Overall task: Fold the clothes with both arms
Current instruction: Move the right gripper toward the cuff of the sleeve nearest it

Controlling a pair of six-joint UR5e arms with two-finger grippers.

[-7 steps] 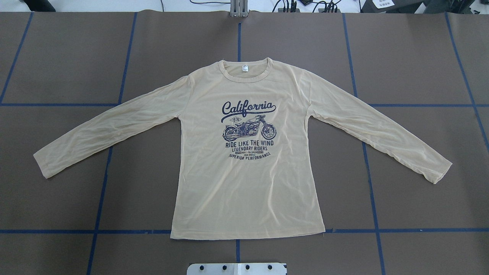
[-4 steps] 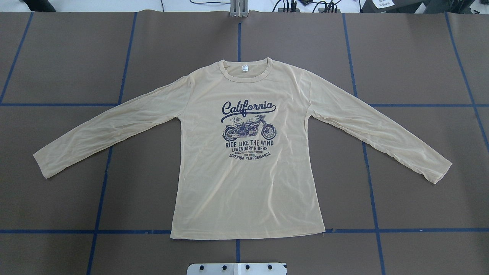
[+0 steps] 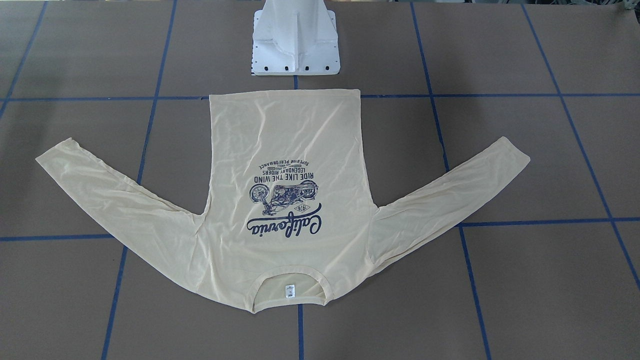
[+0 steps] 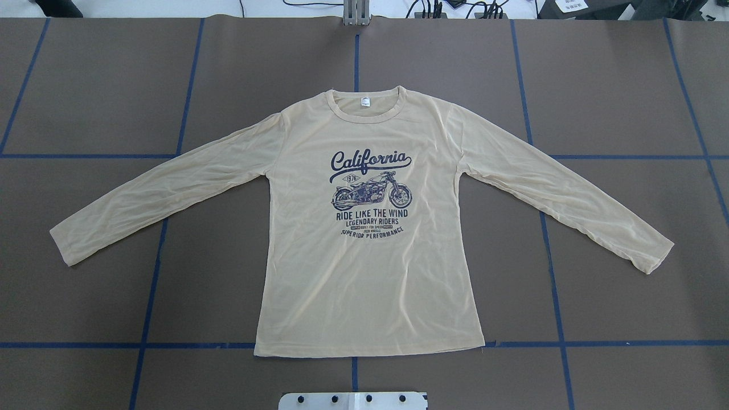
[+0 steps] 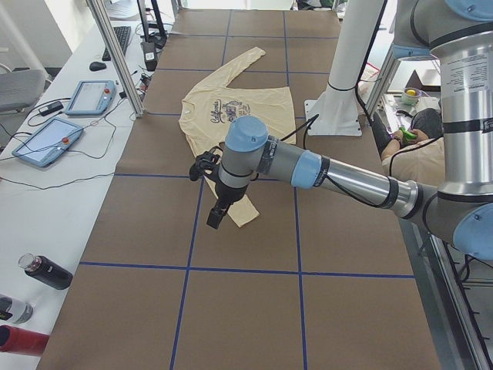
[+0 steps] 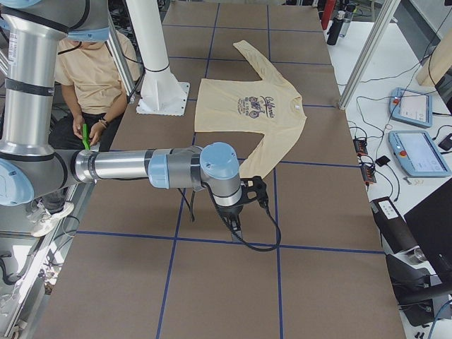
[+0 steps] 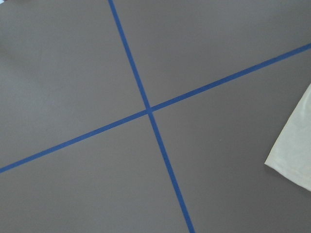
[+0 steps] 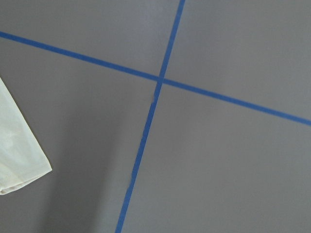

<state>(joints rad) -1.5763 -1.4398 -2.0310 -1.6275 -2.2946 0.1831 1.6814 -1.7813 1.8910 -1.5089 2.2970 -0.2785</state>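
Observation:
The clothes are one pale yellow long-sleeved T-shirt (image 4: 364,267) lying flat and face up, both sleeves spread out, collar away from the robot's base (image 3: 295,45). The navy motorcycle print (image 3: 282,195) shows on the chest. My left gripper (image 5: 218,214) hangs over the table by the left sleeve's cuff (image 5: 240,212), and that cuff's corner (image 7: 294,150) shows in the left wrist view. My right gripper (image 6: 235,224) hangs past the right sleeve's cuff (image 6: 253,168), seen in the right wrist view as a cuff corner (image 8: 17,150). Both grippers show only in the side views, so I cannot tell whether they are open or shut.
Blue tape lines (image 4: 555,296) grid the brown table. The white pedestal (image 6: 159,78) stands at the robot's edge. A seated person (image 6: 88,67) is behind the robot. Touch panels (image 5: 46,139) and bottles (image 5: 46,271) lie on the side bench, with cables (image 6: 367,152) on the far side.

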